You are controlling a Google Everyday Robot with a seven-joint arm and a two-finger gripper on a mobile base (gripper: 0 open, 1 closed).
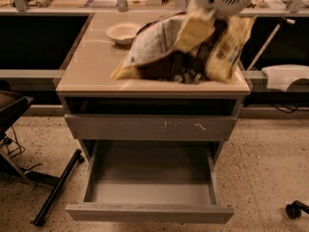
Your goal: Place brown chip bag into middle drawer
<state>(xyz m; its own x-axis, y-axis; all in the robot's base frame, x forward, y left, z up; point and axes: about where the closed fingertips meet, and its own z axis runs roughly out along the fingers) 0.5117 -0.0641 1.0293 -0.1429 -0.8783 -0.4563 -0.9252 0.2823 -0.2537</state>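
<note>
One arm only; gripper (205,14) sits high at the top of the view, over the rear half of the cabinet's countertop (91,66); its jaws look clamped on the crumpled upper fold of the brown chip bag (161,47), though the bag's folds hide most of them, so I take the grip from the way the bag bunches up into the wrist; bag hangs below the gripper and trails off to picture-left, white label panel facing me, one yellow end low at the left, another by the right edge; its long axis runs roughly side to side, in line with the cabinet's width; whether its lower edge touches the counter I cannot tell; small bowl (123,32) stands behind it, apart; middle drawer (149,212) is pulled out and looks empty, lying well below the gripper and nearer the camera; scratched drawer front (149,127) is shut between the two; my read: the carry must come forward past the counter lip, then down; bag is as broad as the opening allows for, so I would keep its axis crosswise.
</note>
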